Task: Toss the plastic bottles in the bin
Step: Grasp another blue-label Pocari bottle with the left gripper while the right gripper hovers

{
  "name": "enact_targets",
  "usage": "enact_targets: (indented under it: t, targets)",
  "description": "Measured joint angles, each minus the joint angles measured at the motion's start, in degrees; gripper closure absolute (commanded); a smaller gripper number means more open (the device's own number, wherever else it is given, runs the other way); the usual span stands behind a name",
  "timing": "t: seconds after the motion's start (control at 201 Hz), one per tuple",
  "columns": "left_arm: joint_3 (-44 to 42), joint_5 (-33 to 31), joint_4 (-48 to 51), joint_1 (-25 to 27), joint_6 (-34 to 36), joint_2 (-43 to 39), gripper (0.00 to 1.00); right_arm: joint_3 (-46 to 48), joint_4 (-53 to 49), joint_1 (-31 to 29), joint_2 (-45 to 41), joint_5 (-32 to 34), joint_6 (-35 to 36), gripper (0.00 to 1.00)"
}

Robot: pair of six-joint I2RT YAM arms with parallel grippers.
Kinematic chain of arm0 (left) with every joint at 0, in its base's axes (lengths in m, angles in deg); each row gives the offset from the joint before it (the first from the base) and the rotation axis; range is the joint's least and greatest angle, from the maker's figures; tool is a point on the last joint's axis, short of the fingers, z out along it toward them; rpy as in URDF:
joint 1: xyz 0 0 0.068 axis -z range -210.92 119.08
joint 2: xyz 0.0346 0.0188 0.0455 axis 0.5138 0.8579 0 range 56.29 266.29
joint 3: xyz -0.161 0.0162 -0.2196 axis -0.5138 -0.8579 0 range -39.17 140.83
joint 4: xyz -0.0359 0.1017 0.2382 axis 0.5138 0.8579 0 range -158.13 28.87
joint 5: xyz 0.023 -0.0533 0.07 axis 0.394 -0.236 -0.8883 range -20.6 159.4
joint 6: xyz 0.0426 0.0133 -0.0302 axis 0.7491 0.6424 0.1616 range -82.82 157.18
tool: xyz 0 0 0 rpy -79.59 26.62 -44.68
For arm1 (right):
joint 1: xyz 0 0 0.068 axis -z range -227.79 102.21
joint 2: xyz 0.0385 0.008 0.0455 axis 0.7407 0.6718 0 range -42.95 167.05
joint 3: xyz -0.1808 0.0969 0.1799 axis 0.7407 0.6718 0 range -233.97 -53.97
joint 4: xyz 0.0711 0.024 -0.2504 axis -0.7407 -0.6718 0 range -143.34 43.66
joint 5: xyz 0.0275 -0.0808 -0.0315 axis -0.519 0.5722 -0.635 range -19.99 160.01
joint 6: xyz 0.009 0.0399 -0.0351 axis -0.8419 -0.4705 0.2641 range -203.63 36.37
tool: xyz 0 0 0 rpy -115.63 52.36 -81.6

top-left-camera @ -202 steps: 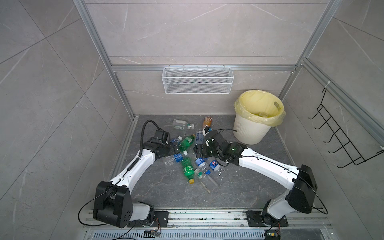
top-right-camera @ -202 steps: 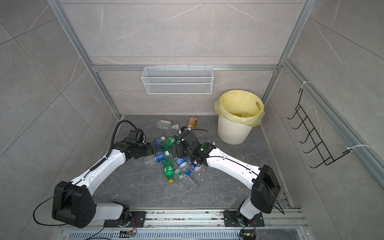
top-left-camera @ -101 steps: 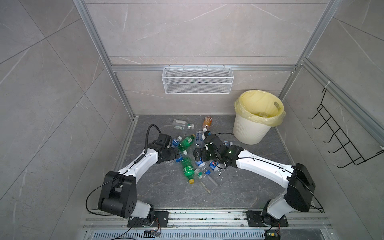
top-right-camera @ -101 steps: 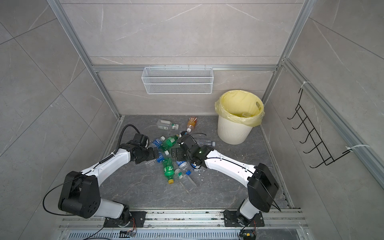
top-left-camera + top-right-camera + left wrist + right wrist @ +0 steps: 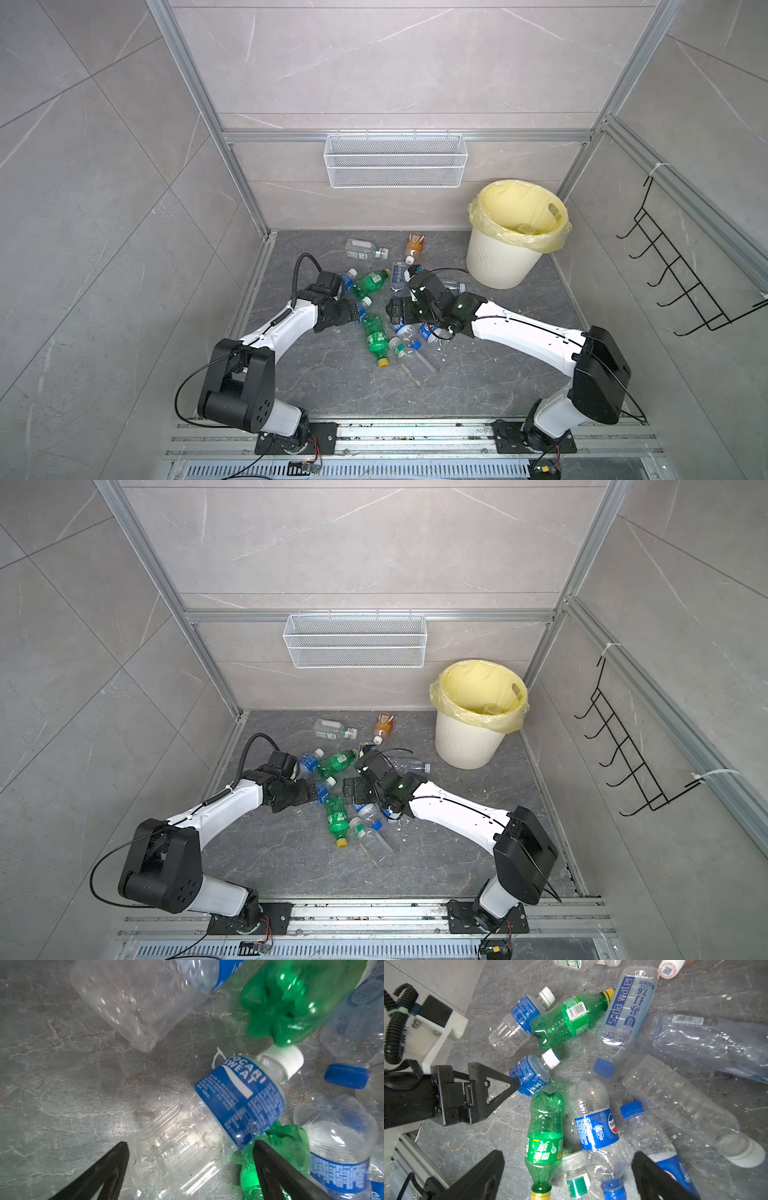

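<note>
Roughly a dozen plastic bottles (image 5: 376, 336) lie jumbled on the grey floor (image 5: 478, 374), mostly clear with blue labels, two green. My left gripper (image 5: 190, 1145) straddles a white-capped Pocari bottle (image 5: 239, 1101), jaws spread apart. My right gripper (image 5: 568, 1154) hangs wide open over the pile. The cream, yellow-bagged bin (image 5: 498, 266) sits apart, back right.

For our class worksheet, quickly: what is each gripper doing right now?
Left gripper: open, jaws either side of a blue-label bottle.
Right gripper: open, holding nothing.
</note>
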Motion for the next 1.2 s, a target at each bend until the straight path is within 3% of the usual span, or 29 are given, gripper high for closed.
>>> enact_targets:
  t: [0.667, 1.205]
  targets:
    - [-5.51, 2.60, -4.33, 0.79, -2.80, -1.01, 0.14, 0.09, 0.39, 0.00, 0.00, -0.44, -1.53, 0.00]
    - [-7.19, 4.07, -6.36, 2.47, -3.61, -0.74, 0.13, 0.09, 0.85, 0.00, 0.87, -1.92, -1.95, 0.00]
